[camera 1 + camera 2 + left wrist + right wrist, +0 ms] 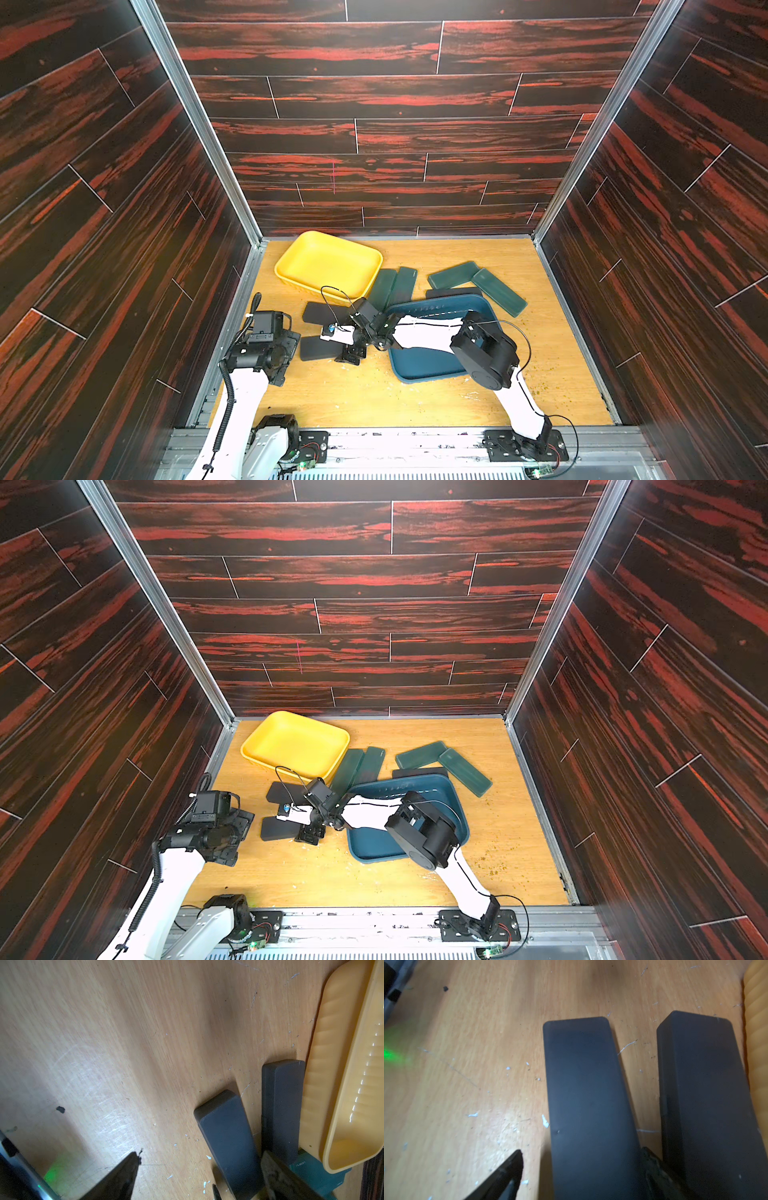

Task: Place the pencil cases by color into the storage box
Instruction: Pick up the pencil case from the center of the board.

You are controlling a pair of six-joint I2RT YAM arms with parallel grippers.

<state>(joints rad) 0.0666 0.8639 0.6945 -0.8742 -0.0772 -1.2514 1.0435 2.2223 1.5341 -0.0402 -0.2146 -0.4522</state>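
1. Straddling the near black case (591, 1109), the right gripper (581, 1159) has its fingers (512, 1165) spread wide; one tip on each long side, gap visible on one side, so open, not clamping.
2. Right wrist view: case lies flat on the bench (467, 1064); contact w/ the other tip can't be told.
3. Second black case (699, 1093) sits just beside it, apart, next to the yellow tray (328, 262).
4. Third black case (453, 292) is partly hidden behind the blue tray (424, 361).
5. Left gripper (197, 1176): fingers open, holding nothing, above bare bench near the two black cases.
6. Four green cases on the bench: a pair (392, 286) btwn yellow & blue trays, touching side by side; another pair (478, 284) behind the blue tray.
7. Both trays hold no cases.
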